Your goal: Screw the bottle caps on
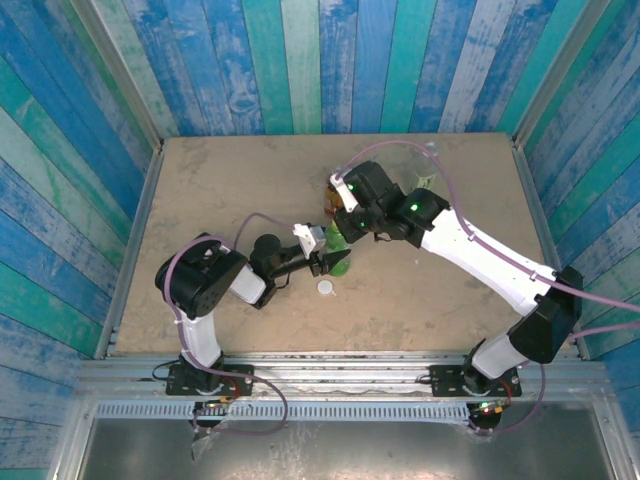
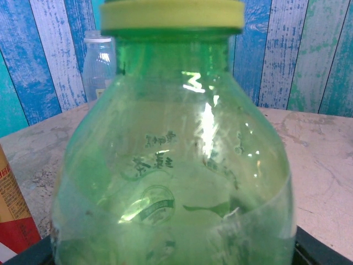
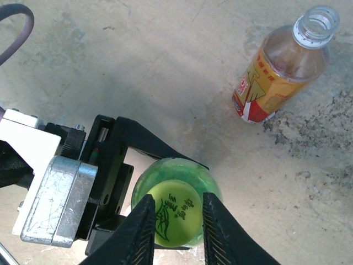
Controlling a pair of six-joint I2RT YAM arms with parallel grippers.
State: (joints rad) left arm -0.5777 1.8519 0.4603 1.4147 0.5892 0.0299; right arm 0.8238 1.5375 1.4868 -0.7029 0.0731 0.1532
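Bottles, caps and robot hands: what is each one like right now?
green bottle: upright, gripped by left hand.
yellow-green cap: sitting on green bottle's neck.
amber bottle: upright, open, no cap.
clear bottle: upright, top unclear.
white cap: loose on table.
left hand: shut on green bottle.
right hand: just above yellow-green cap.
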